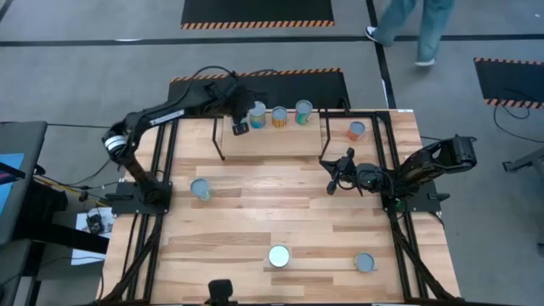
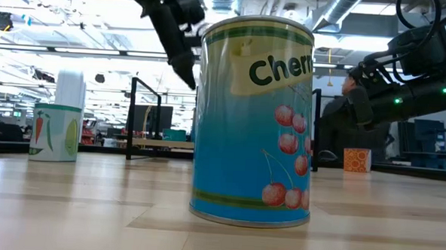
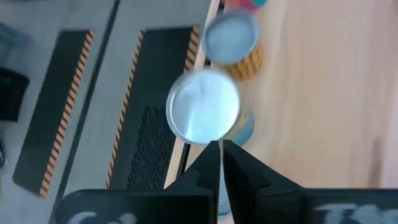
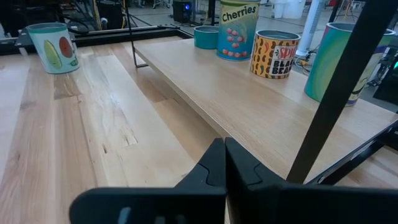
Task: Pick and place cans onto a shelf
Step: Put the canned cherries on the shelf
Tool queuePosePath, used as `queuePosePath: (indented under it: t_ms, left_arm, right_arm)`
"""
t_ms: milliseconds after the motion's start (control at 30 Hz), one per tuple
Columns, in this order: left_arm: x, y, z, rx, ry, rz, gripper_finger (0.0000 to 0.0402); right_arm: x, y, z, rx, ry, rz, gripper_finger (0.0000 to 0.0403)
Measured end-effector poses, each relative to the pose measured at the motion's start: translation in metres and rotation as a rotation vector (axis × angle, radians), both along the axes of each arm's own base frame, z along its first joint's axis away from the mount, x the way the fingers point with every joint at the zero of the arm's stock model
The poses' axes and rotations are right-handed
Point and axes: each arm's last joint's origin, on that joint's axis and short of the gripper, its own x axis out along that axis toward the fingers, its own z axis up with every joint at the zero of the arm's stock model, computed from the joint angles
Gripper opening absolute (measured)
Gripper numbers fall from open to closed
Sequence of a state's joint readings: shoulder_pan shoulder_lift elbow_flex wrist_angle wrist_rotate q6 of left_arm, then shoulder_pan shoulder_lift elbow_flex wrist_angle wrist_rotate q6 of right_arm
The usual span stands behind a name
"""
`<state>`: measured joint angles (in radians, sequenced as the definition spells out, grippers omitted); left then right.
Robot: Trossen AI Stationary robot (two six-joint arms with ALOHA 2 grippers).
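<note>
The shelf [image 1: 289,140] is a light-wood plank on black legs at the table's far side. Three cans [image 1: 279,116] stand in a row on its far edge, and an orange can [image 1: 356,130] stands on the tabletop just past its right end. My left gripper [image 1: 240,127] hangs shut and empty above the shelf's left end. It is just beside the leftmost can's silvery top [image 3: 204,106] and clear of it. My right gripper [image 1: 340,174] rests shut and empty low by the shelf's right front leg. In its wrist view, several cans [image 4: 237,29] stand on the plank.
Three more cans stand on the tabletop. A vegetable-label one [image 1: 201,189] is at the left. A cherry-label one [image 2: 253,119] is near the front edge. Another [image 1: 365,263] is at the front right. A person's legs [image 1: 408,25] pass on the floor beyond the table.
</note>
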<state>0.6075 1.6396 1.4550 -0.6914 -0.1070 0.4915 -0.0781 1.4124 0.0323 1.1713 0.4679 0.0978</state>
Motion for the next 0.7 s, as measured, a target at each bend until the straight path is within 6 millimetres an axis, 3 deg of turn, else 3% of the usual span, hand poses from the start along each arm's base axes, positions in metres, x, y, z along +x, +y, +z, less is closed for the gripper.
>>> queuePosePath:
  t_ms: [167, 333, 533, 700]
  left_arm:
    - [-0.019, -0.028, 0.025, 0.039, -0.094, -0.036, 0.0002]
    - [-0.048, -0.058, 0.026, 0.032, -0.299, -0.041, 0.0]
    - [-0.079, -0.102, -0.003, -0.002, -0.48, -0.084, 0.0]
    - [-0.094, -0.13, -0.031, -0.02, -0.628, -0.14, 0.0]
  right_arm:
    - [0.0, 0.003, 0.0, -0.007, 0.003, 0.018, 0.0008]
    - [0.001, 0.005, 0.001, -0.017, 0.002, 0.028, 0.0008]
    - [0.001, 0.004, 0.002, -0.021, -0.01, 0.027, 0.0008]
    - [0.001, 0.004, 0.003, -0.023, -0.026, 0.028, 0.0008]
